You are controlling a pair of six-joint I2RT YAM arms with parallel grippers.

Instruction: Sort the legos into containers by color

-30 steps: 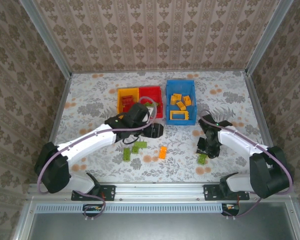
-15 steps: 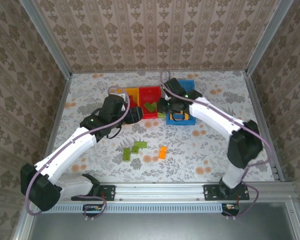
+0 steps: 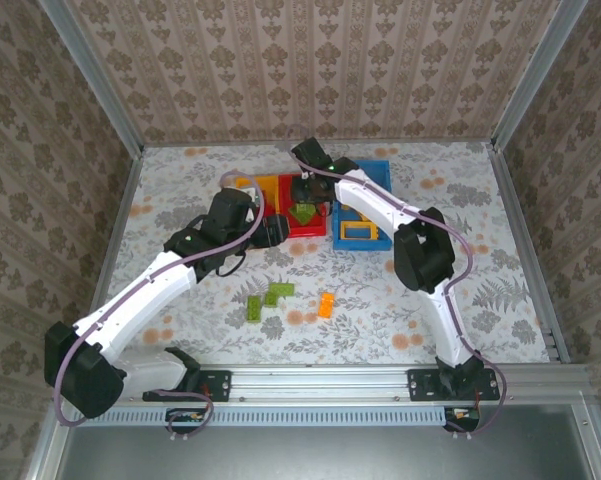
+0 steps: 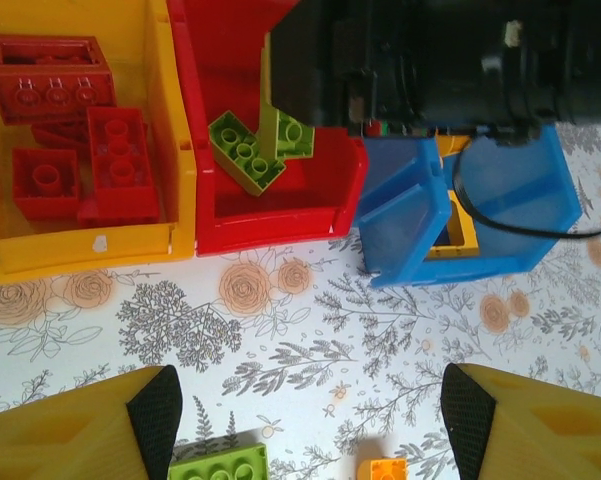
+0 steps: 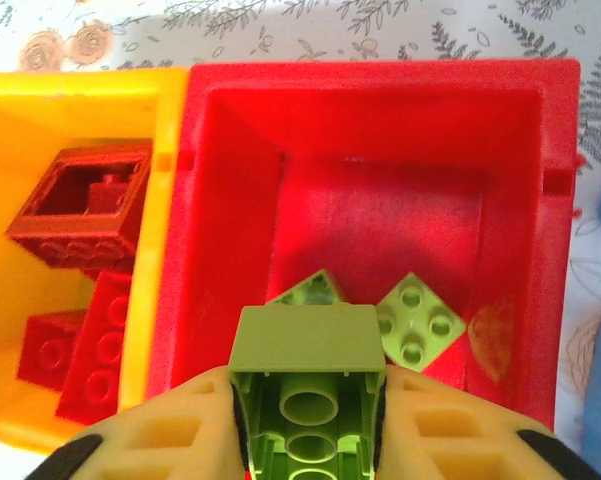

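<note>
Bringing green brick (image 5: pixel 307 345) from counter (image 4: pixel 310 340) for dropping.
Gripping it in right jaws, red bin (image 5: pixel 380 78) directly beneath; holding left jaws open.

Cropped by the bottom edge of the left wrist view: the left gripper (image 4: pixel 310 405), down to the tips of its jaws, plus a loose green lego (image 4: pixel 218 466) and a loose orange lego (image 4: pixel 383 470). Masked there by the dark right arm (image 4: pixel 430 60): the far ends of the red bin (image 4: pixel 270 215) and blue bin (image 4: pixel 500 210). Cut by the right wrist view's lower edge: the held green lego (image 5: pixel 307 390); behind it, mostly covered, another green lego (image 5: pixel 315 288). Too small from above to tell how the jaws of the right gripper (image 3: pixel 306 198) stand.
</note>
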